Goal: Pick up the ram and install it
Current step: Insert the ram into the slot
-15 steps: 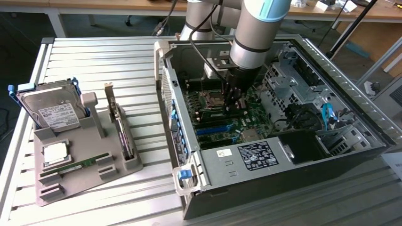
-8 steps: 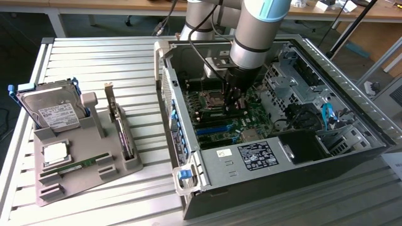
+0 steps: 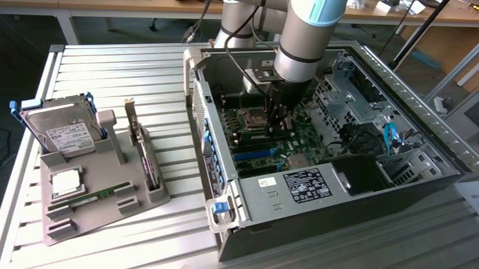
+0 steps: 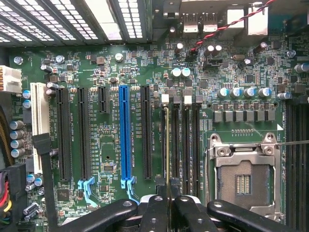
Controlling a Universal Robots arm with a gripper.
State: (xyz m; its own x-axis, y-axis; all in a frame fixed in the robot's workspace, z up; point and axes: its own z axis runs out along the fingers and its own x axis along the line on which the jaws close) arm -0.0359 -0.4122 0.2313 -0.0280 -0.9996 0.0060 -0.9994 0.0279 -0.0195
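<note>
Looking down the wrist cam, the gripper (image 4: pixel 168 205) has its jaws pinched nearly shut, with just a thin slit between them, and the ram (image 4: pixel 167 145) is clamped in that slit. You only get the stick edge-on: a thin pale line running straight out from between the fingertips (image 4: pixel 157 208), lined up with the outermost of the black memory slots (image 4: pixel 186 140). Honestly can't tell if it's touching the slot or sitting just above it.

Off to one side of the jaws is the open CPU socket (image 4: pixel 241 179), and off to the other side is the long blue slot (image 4: pixel 124 135), all on the green motherboard (image 4: pixel 111 72).

In the exterior view the gripper (image 3: pixel 280 126) is down inside the open PC case (image 3: pixel 254 221), right over the board. Well apart from the jaws, outside the case, a gray tray (image 3: pixel 82 221) carries another green stick (image 3: pixel 93 197), a hard drive (image 3: pixel 64 134) and a square silver chip (image 3: pixel 66 182).
</note>
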